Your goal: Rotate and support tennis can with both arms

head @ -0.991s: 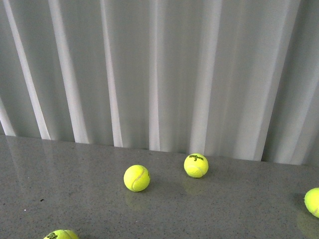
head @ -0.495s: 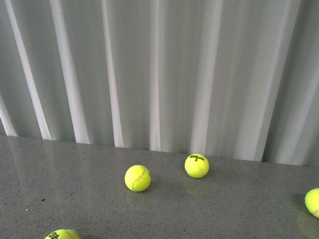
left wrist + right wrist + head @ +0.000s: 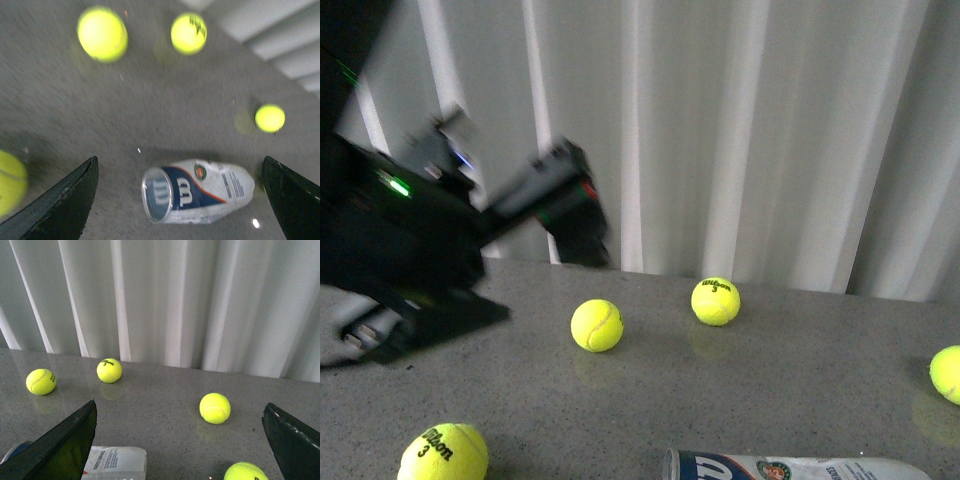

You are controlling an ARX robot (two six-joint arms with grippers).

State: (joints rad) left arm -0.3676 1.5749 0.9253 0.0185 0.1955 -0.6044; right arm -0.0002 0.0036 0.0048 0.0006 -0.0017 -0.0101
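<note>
The tennis can (image 3: 197,190) lies on its side on the grey table, its open clear end and white "W" facing the left wrist camera. My left gripper (image 3: 180,160) hovers over it, open, with one black finger (image 3: 65,200) on each side and far from touching. In the front view the can (image 3: 790,467) shows at the bottom edge, and my left arm (image 3: 410,240) is a blurred black mass on the left. My right gripper (image 3: 179,404) is open and empty. The white end of the can (image 3: 116,462) lies beside one of its fingers (image 3: 70,440).
Yellow tennis balls lie loose on the table: one (image 3: 596,325) in the middle, one (image 3: 715,301) behind it, one (image 3: 948,374) at the right edge, one (image 3: 444,452) at the front left. A white pleated curtain (image 3: 740,130) closes off the back.
The left arm has swung into the front view from the left, blurred with motion. The view has tipped downward, so the can and more of the front-left ball now show.
</note>
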